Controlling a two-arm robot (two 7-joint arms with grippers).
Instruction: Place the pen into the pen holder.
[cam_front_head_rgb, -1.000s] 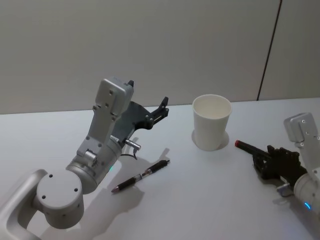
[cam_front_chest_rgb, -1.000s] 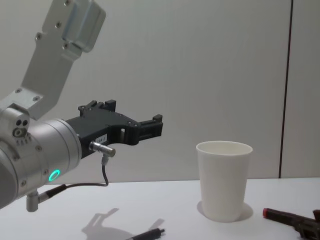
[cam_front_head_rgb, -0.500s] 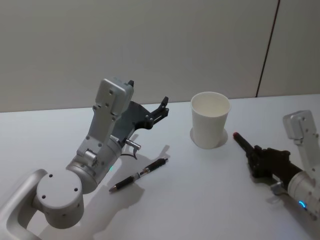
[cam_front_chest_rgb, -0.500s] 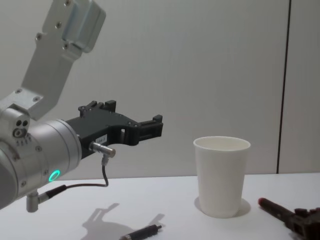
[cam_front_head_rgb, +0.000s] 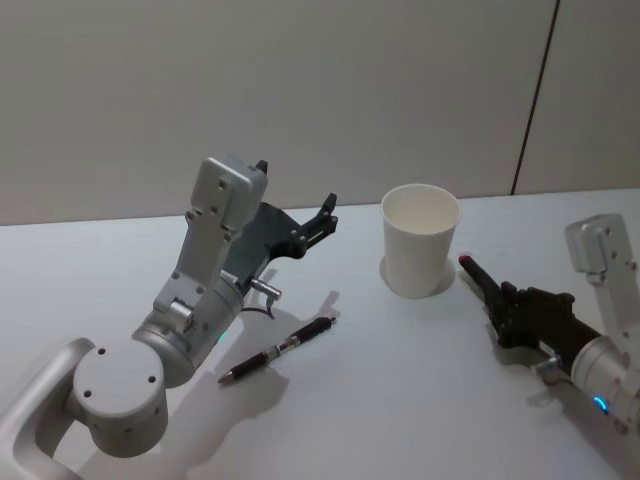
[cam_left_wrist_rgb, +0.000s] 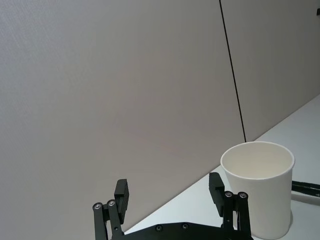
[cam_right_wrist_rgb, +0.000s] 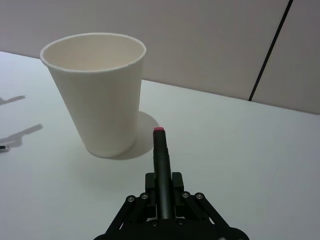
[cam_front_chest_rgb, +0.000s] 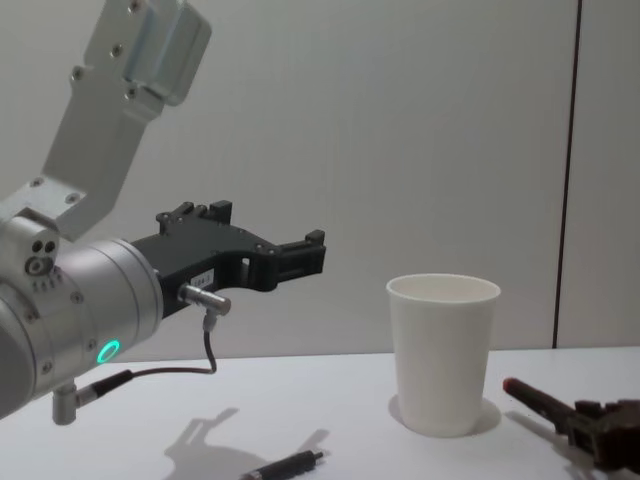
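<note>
Pen 1 (cam_right_wrist_rgb: 160, 150), dark with a red end, is pinched between the closed fingers of the right gripper (cam_right_wrist_rgb: 162, 192), which sits low over the white table (cam_front_head_rgb: 400, 400) on the robot's right. The pen points forward out of the gripper, its red end just beside the foot of the pen holder (cam_right_wrist_rgb: 97, 100) but apart from it. The pen holder, a white paper cup, stands upright with its mouth open. Well to its left, the left gripper (cam_left_wrist_rgb: 169, 192) hangs raised above the table, its 2 fingers spread wide with nothing between them. Below that arm, a second pen (cam_front_head_rgb: 280, 350), black, lies flat on the table.
</note>
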